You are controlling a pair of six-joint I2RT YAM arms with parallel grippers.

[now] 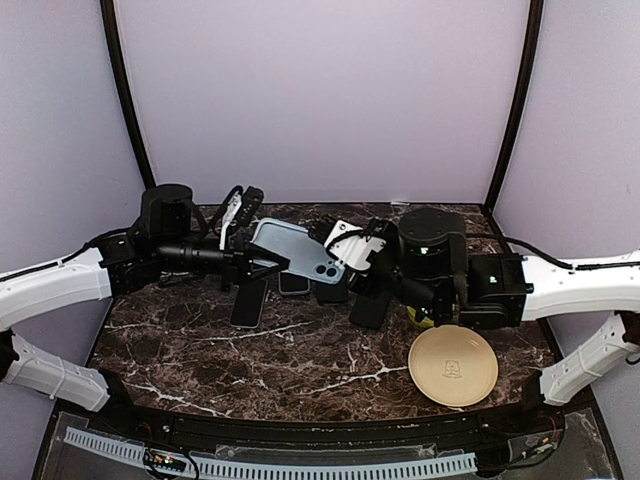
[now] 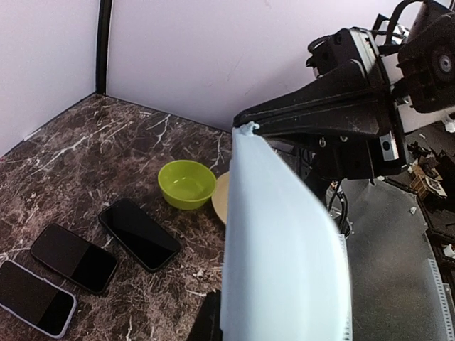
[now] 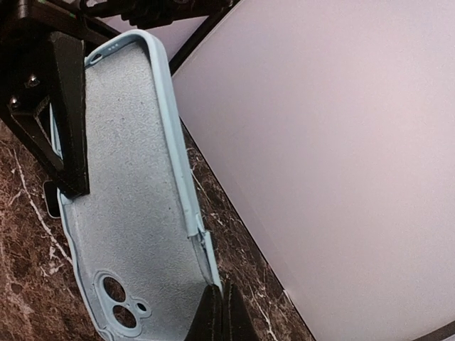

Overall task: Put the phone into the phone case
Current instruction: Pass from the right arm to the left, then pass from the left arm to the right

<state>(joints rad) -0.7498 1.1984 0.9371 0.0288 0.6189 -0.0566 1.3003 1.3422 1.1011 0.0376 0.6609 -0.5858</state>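
Observation:
A light blue phone case (image 1: 293, 250) is held in the air above the middle of the table, between both grippers. My left gripper (image 1: 262, 267) is shut on its left end; one of its black fingers (image 3: 69, 114) lies across the case's grey felt inside (image 3: 128, 206). My right gripper (image 3: 222, 312) is shut on the case's side rim near the camera cutout (image 3: 117, 302). The case's smooth back (image 2: 281, 241) fills part of the left wrist view. Several dark phones lie flat on the table below, one (image 2: 138, 234) close by and one (image 1: 247, 300) under my left gripper.
A green bowl (image 2: 187, 183) and a tan plate (image 1: 452, 365) sit at the right of the table. Two more phones (image 2: 73, 257), one in a pale case (image 2: 34, 298), lie beside the first. The right arm (image 2: 341, 121) looms behind the case.

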